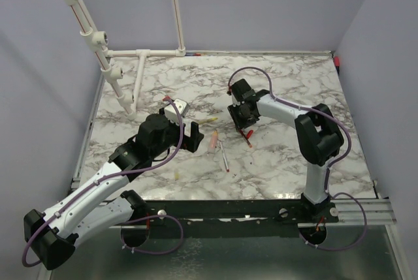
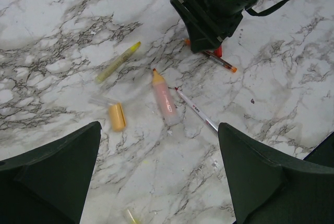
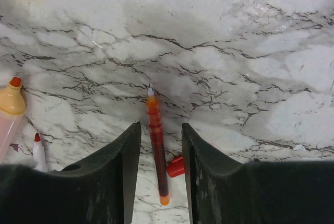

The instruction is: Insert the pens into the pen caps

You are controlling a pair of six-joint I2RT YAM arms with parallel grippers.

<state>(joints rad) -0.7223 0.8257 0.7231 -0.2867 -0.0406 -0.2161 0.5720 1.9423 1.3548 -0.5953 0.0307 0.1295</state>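
Right fingers (image 3: pixel 122 172): were spread apart, one set on each side of the orange-red pen (image 3: pixel 155 145), with a gap seen on both sides.
Left fingers (image 2: pixel 57 177): were spread wide and held above the marble surface (image 2: pixel 62 15).
Orange-red pen: was laid flat on the surface, tip pointed away from the right wrist camera.
Red cap (image 3: pixel 176 166): was laid just beside the orange-red pen's rear half; contact could not be told.
Salmon-pink pen (image 2: pixel 165 101): was laid between the two arms, orange tip exposed, the pale grey pen (image 2: pixel 197 110) just beside it.
Yellow pen (image 2: pixel 117 62): was laid apart from the salmon-pink pen.
Yellow-orange cap (image 2: pixel 117 117): was laid near the yellow pen, not touching it.
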